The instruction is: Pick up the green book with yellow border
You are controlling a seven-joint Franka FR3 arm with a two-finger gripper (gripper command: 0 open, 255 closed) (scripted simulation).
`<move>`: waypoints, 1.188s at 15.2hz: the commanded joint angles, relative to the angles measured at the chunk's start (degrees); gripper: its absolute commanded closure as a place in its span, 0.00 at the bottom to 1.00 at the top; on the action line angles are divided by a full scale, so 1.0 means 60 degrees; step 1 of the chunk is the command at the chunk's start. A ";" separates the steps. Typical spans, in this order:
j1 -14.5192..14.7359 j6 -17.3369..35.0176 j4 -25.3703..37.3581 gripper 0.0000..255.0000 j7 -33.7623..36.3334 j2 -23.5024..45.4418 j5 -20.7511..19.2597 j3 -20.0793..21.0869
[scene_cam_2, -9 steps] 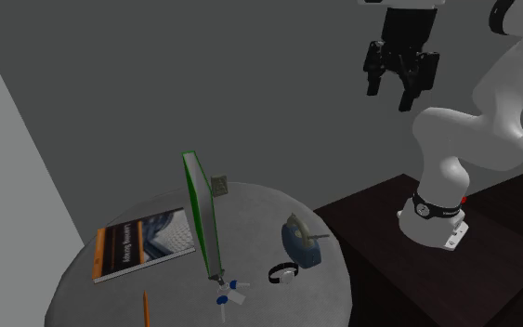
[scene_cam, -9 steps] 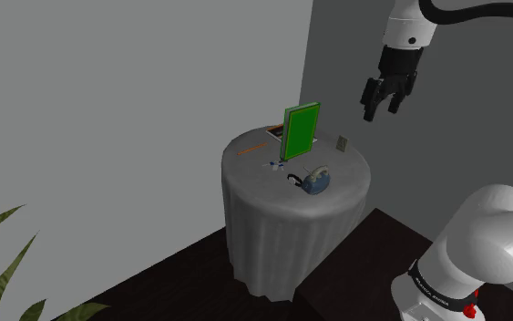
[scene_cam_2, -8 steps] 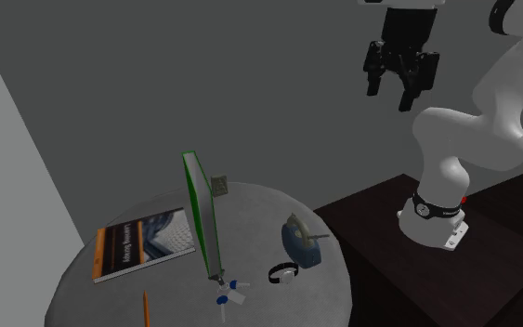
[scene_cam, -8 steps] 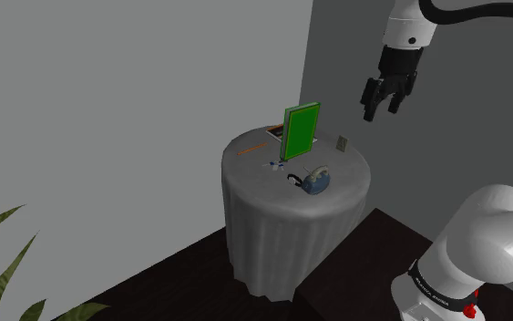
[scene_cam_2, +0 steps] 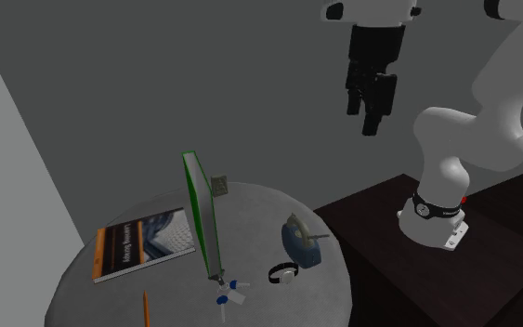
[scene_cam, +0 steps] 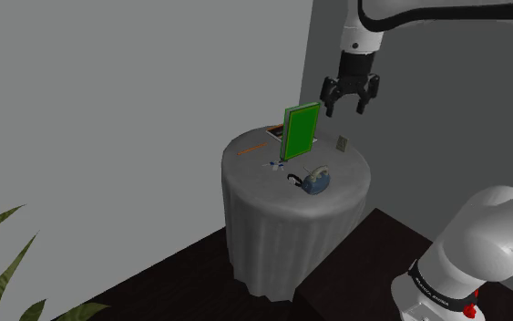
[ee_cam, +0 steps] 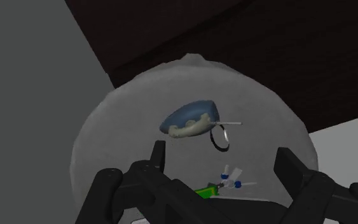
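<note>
Green book upright on tabletop, untouched. Jaws apart, empty, hovering higher up, well off to its side. By my reading, descent, grasp and lift not yet done.

tablecloth: matt grey cloth | gripper: matt black | book: smooth green

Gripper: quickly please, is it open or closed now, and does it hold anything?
Gripper: open, holding nothing; it is not touching the green book.
</note>
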 commanded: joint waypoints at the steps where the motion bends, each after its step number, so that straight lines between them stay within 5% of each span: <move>1: -0.0172 0.0249 0.0460 0.00 0.0840 0.0751 0.0123 0.0139; 18: -0.1192 0.0814 0.5862 0.00 0.6637 0.6907 0.0575 -0.0178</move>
